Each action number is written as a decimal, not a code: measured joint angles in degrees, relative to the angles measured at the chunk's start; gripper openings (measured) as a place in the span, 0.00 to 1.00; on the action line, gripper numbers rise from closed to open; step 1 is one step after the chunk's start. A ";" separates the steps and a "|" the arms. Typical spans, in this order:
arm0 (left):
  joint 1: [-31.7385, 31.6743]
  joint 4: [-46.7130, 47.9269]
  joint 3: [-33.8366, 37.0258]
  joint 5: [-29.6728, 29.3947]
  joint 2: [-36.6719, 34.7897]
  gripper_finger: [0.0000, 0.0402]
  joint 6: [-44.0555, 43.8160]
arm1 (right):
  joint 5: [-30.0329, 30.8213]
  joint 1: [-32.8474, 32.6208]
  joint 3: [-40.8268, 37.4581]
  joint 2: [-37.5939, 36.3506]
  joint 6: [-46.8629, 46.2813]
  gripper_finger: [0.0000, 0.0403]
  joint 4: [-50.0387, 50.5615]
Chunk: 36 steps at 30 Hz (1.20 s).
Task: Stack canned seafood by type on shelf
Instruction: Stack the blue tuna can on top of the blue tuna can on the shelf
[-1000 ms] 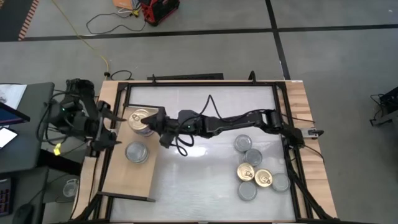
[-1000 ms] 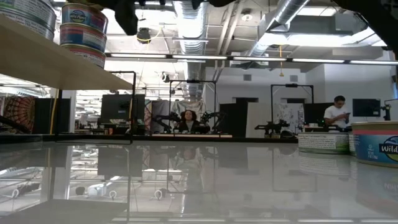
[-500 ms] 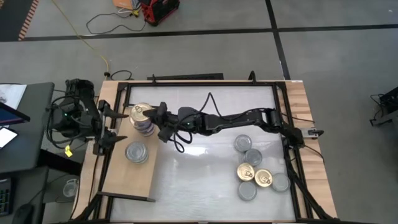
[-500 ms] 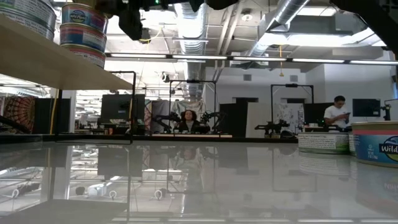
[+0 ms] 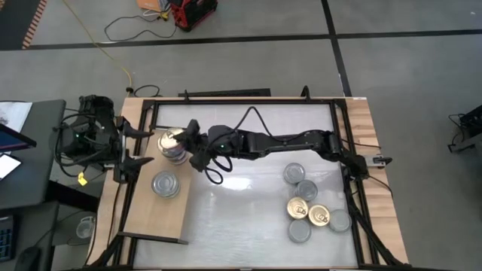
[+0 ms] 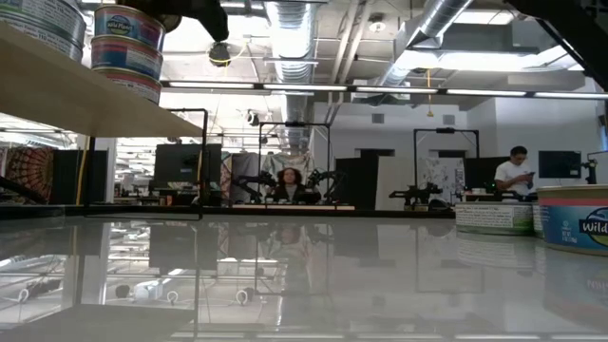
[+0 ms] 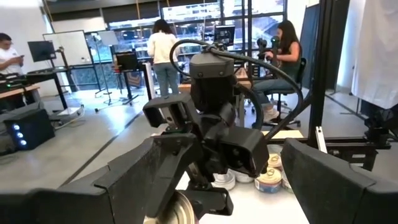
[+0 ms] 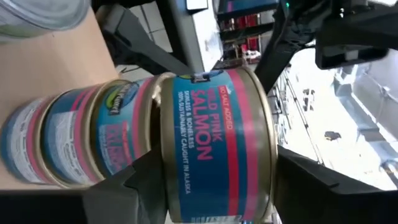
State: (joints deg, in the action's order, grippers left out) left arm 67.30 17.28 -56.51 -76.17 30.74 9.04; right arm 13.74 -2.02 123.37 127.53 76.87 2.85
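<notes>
On the shelf point(image 5: 154, 218), the right hand point(image 5: 190, 144) sits half open around the top salmon tin point(image 5: 172, 140); it should pull straight back without bumping the stack, while the left hand point(image 5: 129, 147) waits wide open.

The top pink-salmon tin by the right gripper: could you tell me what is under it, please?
Under the blue-and-pink labelled salmon tin stand more tins of the same label, a stack on the light wooden shelf. The right gripper hides part of it.

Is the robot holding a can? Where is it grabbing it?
Cannot tell. The right gripper sits around the top and bottom of the top salmon tin, but a real grip doesn't show. The left gripper holds nothing.
</notes>
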 joint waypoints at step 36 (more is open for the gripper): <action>-0.01 1.84 0.02 -1.59 1.20 0.80 -2.82 | -4.13 0.72 0.00 0.28 -13.88 0.66 -4.75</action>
State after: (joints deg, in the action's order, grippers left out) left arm 67.29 19.11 -56.49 -77.76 31.94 6.23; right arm 9.61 -1.30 123.37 127.81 62.99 -1.90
